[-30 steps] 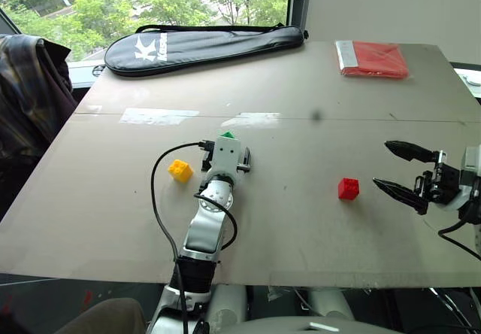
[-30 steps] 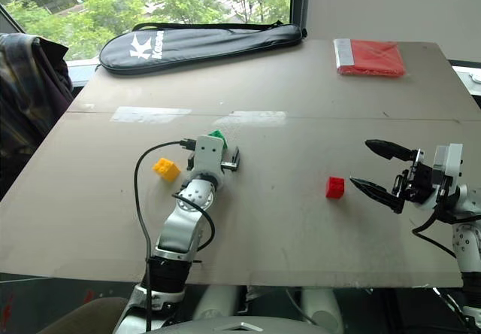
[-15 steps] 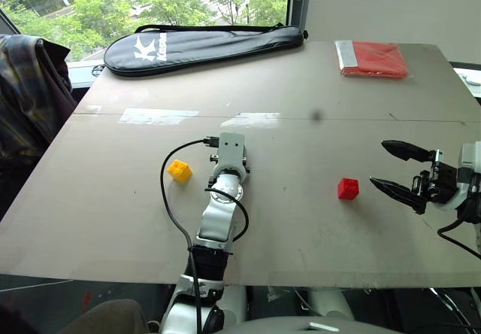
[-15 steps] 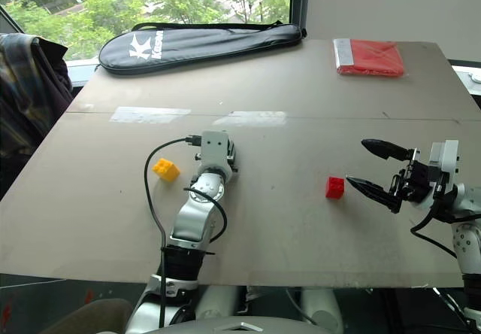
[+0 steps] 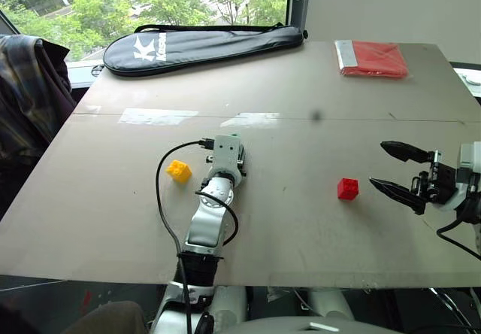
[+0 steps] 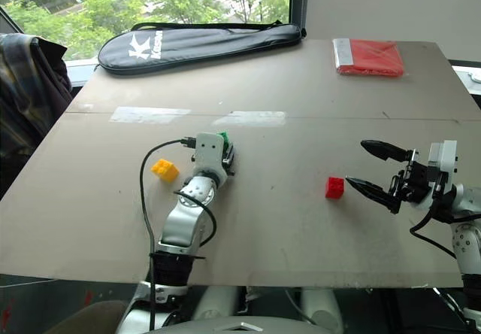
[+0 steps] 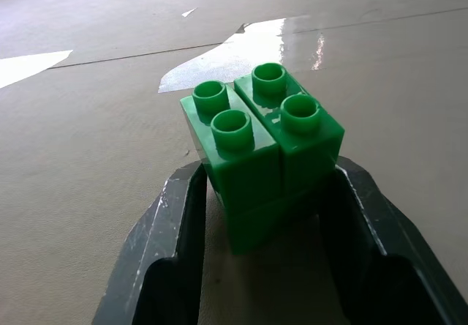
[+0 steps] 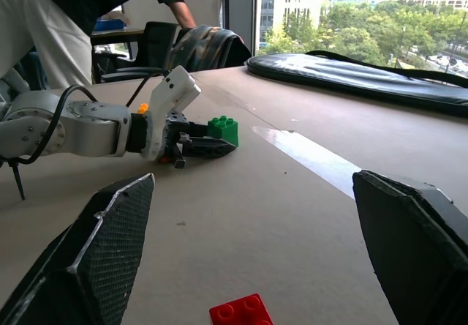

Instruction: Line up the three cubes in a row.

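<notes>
Left fingers [image 7: 183,222] clamp the green cube [image 7: 265,140].

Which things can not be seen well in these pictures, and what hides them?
- Green cube: in the eye views the left gripper and its wrist cover most of it.
- Yellow cube: in the right wrist view, mostly hidden behind the left arm.
- Red cube: cut by the edge in the right wrist view.
- Person: cut by the edge in the right wrist view.

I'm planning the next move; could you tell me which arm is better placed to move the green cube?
Left: its gripper is already shut on the green cube. The right gripper hangs open by the red cube.
</notes>
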Available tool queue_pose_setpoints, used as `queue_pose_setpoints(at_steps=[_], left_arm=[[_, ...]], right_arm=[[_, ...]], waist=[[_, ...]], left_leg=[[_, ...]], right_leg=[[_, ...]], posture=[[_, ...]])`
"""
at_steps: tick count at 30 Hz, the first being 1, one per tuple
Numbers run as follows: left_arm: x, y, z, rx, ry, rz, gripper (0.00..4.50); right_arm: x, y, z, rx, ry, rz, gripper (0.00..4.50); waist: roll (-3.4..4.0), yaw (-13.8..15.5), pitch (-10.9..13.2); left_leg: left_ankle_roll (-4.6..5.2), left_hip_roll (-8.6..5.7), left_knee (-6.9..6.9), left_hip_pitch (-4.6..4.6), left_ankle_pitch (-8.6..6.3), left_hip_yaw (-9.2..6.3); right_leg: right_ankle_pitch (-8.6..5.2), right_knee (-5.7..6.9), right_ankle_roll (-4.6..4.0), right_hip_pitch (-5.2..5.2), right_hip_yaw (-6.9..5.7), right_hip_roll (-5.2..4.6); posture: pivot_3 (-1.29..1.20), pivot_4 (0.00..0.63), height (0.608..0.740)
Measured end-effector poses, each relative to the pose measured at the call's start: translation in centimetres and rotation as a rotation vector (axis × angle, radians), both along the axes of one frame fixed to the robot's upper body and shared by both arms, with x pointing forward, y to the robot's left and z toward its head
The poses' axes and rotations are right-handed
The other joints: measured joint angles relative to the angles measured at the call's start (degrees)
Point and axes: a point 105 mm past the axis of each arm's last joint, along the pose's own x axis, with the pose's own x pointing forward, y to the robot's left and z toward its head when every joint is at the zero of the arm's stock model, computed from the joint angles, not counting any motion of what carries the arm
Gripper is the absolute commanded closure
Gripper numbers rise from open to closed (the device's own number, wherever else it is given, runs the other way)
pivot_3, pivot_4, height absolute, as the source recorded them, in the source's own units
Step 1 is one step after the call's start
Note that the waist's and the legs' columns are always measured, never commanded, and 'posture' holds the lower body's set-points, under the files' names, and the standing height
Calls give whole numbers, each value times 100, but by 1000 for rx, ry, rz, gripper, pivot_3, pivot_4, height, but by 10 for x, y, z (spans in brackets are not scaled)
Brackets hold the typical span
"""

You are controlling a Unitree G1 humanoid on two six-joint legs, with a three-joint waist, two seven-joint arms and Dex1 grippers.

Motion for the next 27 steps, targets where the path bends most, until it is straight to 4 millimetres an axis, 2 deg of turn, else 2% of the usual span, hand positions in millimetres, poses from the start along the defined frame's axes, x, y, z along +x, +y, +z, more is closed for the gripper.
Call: queue_pose_setpoints(at_steps=[4,5,7,9,12,16,19,24,26,27], left_arm=[[-17,-23,-4,31,5,-302,2877],[-25,-36,-3,39,4,-448,2877],[-33,-46,-4,45,7,-554,2877],[-44,-65,-6,67,22,-740,2877],[-53,-86,-9,107,33,-930,2877],[-64,-101,-14,140,61,-1152,2877],[-62,-105,-14,147,69,-1221,2877],[-62,-104,-16,115,86,-1245,573],[-62,-102,-16,109,89,-1244,60],[-62,-102,-16,106,86,-1242,60]], right_arm=[[-1,-1,-1,2,-11,-3,0],[-1,-1,-1,2,-15,-9,0],[0,-1,-2,2,-15,-14,0],[-1,-2,-2,13,-18,-29,0],[-2,-3,-4,17,-15,-45,0],[-5,-7,-5,15,-10,-70,0],[-8,-9,-4,11,-19,-83,0],[-12,-12,-7,21,-18,-113,0],[-14,-13,-10,23,-13,-118,0],[-14,-13,-11,21,-13,-119,0]], waist=[[0,16,0],[0,14,0],[1,9,0],[1,20,0],[1,11,0],[1,1,0],[1,0,0],[2,-3,0],[2,-4,0],[2,-5,0]], left_leg=[[0,0,1,-6,0,0],[0,-1,2,-7,0,2],[0,0,2,-5,0,4],[0,-1,2,-9,0,1],[0,-1,2,-9,0,3],[0,-1,0,-10,0,1],[1,0,1,-11,0,0],[1,0,0,-13,0,-2],[1,0,0,-13,0,-2],[1,0,0,-13,0,-2]], right_leg=[[-6,-5,-12,-1,-3,-2],[-12,-7,-21,-1,-2,-2],[-12,-7,-22,-2,1,-2],[-13,-8,-23,-2,-5,-1],[-13,-9,-22,-2,-2,-1],[-12,-9,-20,-6,-2,3],[-11,-9,-19,-6,-2,3],[0,-12,1,-7,-3,3],[0,-11,0,-7,-3,3],[0,-11,0,-7,-3,3]], posture=[[0,150,708],[0,150,708],[0,150,708],[0,150,708],[0,150,708],[0,150,708],[0,150,708],[0,150,708],[0,150,708],[0,150,708]])
